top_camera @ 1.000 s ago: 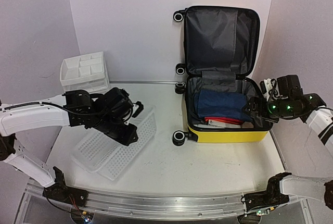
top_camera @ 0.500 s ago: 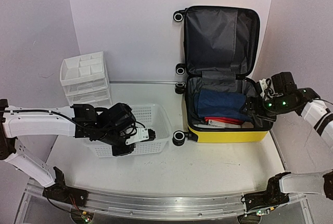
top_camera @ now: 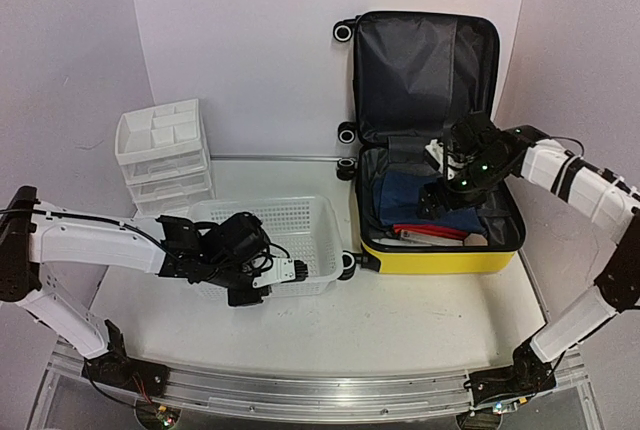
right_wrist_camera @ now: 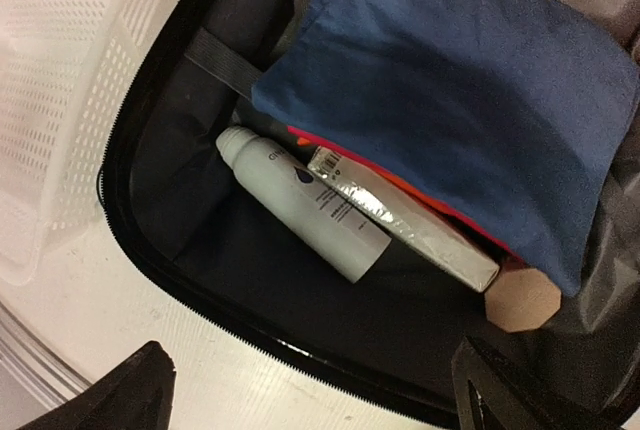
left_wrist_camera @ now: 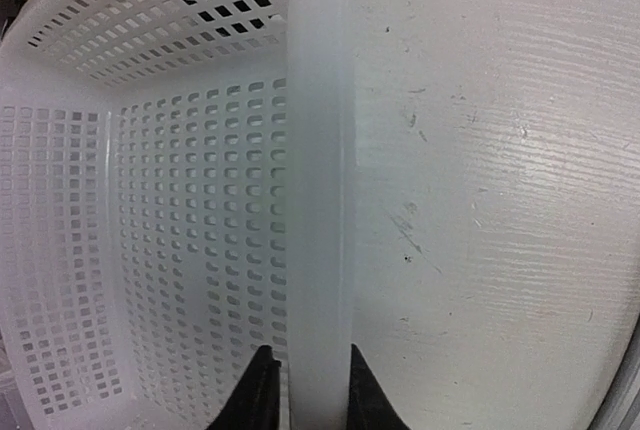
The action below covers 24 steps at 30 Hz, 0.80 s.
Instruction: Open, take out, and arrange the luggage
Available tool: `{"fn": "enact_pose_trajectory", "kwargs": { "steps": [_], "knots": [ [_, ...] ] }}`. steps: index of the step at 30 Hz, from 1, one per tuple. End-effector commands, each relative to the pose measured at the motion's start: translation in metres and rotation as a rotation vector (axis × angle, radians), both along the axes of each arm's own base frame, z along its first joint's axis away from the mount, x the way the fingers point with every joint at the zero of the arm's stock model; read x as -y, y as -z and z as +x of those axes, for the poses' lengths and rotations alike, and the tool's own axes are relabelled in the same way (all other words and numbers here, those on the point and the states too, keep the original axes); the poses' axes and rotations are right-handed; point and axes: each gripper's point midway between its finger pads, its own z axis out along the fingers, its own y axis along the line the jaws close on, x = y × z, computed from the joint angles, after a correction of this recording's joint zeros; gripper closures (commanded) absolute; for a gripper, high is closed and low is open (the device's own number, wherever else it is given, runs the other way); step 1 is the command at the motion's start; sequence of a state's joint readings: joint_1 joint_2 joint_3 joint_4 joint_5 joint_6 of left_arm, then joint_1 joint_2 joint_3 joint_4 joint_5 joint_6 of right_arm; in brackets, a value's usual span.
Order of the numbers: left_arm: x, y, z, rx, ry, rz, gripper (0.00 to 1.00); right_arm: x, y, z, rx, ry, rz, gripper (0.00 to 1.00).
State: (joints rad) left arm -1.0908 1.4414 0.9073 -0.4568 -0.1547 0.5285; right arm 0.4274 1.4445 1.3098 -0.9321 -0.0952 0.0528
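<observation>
The luggage (top_camera: 440, 258), a yellow suitcase, lies open with its dark lid (top_camera: 425, 60) standing upright. Inside are a folded blue cloth (right_wrist_camera: 460, 80), a white bottle (right_wrist_camera: 305, 200), a silvery flat box (right_wrist_camera: 400, 215) and something red under the cloth. My right gripper (top_camera: 438, 197) hangs open over the packed half; in the wrist view my right gripper (right_wrist_camera: 320, 400) has nothing between its fingers. My left gripper (top_camera: 262, 275) is at the near rim of the white mesh basket (top_camera: 270, 235). In the left wrist view my left gripper (left_wrist_camera: 308, 350) sits tight on either side of that rim (left_wrist_camera: 318, 200).
A white plastic drawer unit (top_camera: 163, 155) stands at the back left by the wall. The basket sits upright just left of the suitcase's wheels (top_camera: 346, 265). A tan disc (right_wrist_camera: 520, 300) lies in the suitcase's corner. Walls close the scene on three sides.
The basket went from tipped over to upright and slid right toward the suitcase with my left gripper on it. My right arm swung left, from the suitcase's right side to above its contents.
</observation>
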Motion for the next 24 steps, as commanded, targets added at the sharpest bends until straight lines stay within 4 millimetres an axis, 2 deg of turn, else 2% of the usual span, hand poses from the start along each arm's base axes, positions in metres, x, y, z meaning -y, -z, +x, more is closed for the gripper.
{"fn": "enact_pose_trajectory", "kwargs": {
  "steps": [1,4,6,8,11,14,16,18,21,24],
  "knots": [
    [0.001,0.005,0.013,-0.017,-0.121,-0.033,0.69,-0.014,-0.002,0.020,0.097,-0.193,-0.207,0.02],
    [0.008,0.003,0.007,-0.067,-0.120,-0.079,0.56,-0.028,0.006,0.032,0.104,-0.319,-0.254,0.03],
    [0.014,-0.001,0.002,-0.099,-0.115,-0.112,0.52,-0.042,0.017,0.035,0.088,-0.432,-0.244,0.12],
    [0.018,-0.013,-0.002,-0.124,-0.121,-0.162,0.46,-0.050,0.023,0.052,0.122,-0.447,-0.251,0.15],
    [0.027,-0.050,-0.011,-0.165,-0.112,-0.293,0.36,-0.072,0.035,0.060,0.133,-0.588,-0.221,0.21],
    [0.030,-0.096,-0.013,-0.180,-0.134,-0.441,0.31,-0.075,0.050,0.078,0.129,-0.619,-0.268,0.22],
    [0.029,-0.129,-0.014,-0.186,-0.164,-0.550,0.19,-0.077,0.060,0.088,0.122,-0.627,-0.294,0.25],
    [0.027,-0.153,-0.013,-0.196,-0.203,-0.644,0.15,-0.079,0.071,0.094,0.110,-0.641,-0.315,0.30],
    [0.021,-0.177,-0.009,-0.182,-0.247,-0.736,0.14,-0.085,0.082,0.103,0.105,-0.657,-0.314,0.36],
    [0.015,-0.189,-0.008,-0.187,-0.281,-0.798,0.13,-0.088,0.094,0.109,0.096,-0.671,-0.322,0.41]
  ]
}}
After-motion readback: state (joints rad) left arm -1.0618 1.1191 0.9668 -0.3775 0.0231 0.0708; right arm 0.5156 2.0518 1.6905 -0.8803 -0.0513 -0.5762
